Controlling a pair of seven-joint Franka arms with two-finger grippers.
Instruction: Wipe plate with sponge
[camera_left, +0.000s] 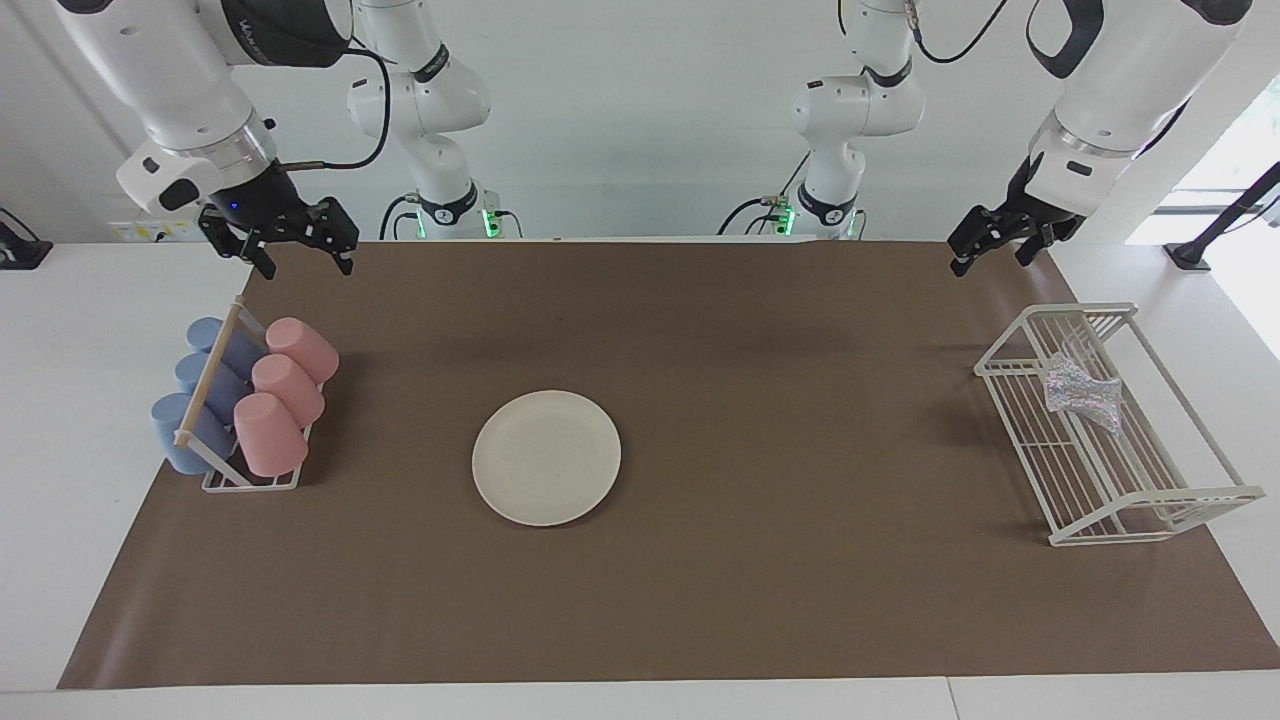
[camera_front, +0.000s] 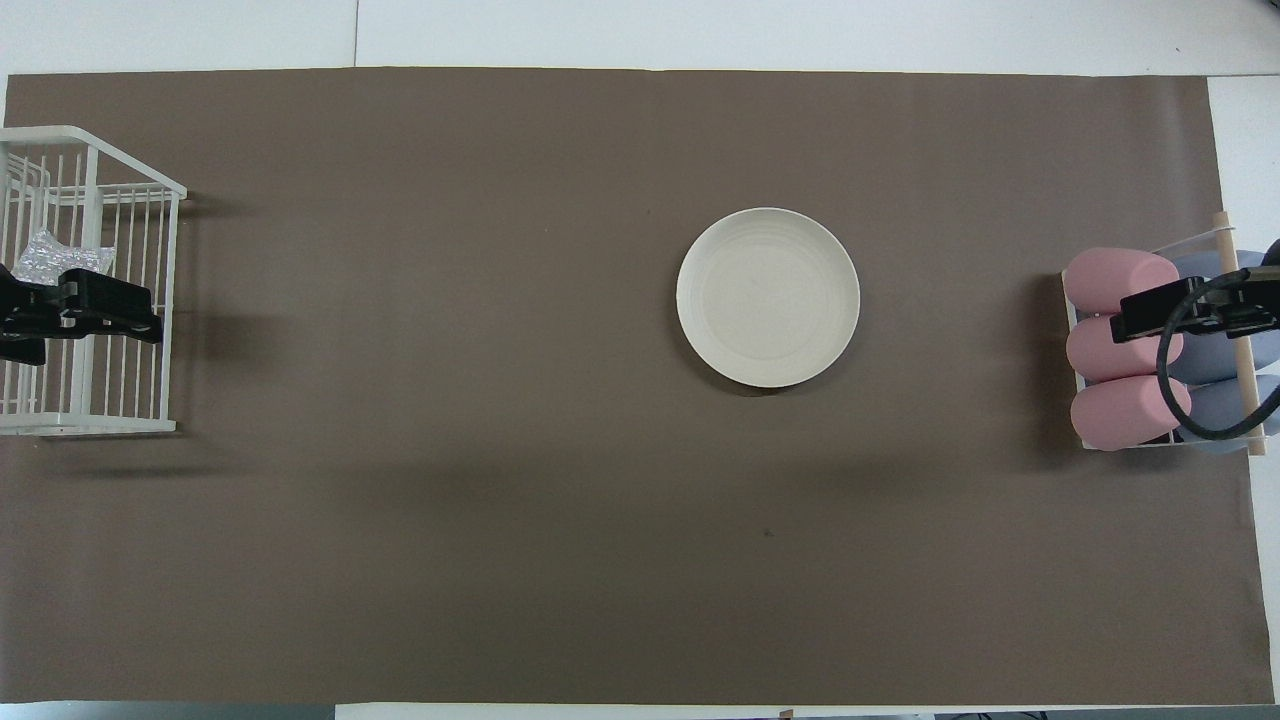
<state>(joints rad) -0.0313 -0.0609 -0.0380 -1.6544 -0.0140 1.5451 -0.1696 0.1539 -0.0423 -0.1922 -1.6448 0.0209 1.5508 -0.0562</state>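
The cream-white plate (camera_left: 546, 457) (camera_front: 768, 297) lies flat near the middle of the brown mat. The silvery speckled sponge (camera_left: 1080, 392) (camera_front: 50, 262) rests inside the white wire rack (camera_left: 1150, 505) (camera_front: 100, 425) at the left arm's end of the table. My left gripper (camera_left: 990, 256) (camera_front: 95, 312) hangs open and empty in the air, over that rack's inner side in the overhead view, apart from the sponge. My right gripper (camera_left: 306, 264) (camera_front: 1185, 310) waits open and empty, high over the cup rack at the right arm's end.
A small rack (camera_left: 250, 480) holds three pink cups (camera_left: 285, 385) (camera_front: 1120, 345) and three blue cups (camera_left: 226, 391) lying on their sides. The brown mat (camera_left: 780, 600) covers most of the white table.
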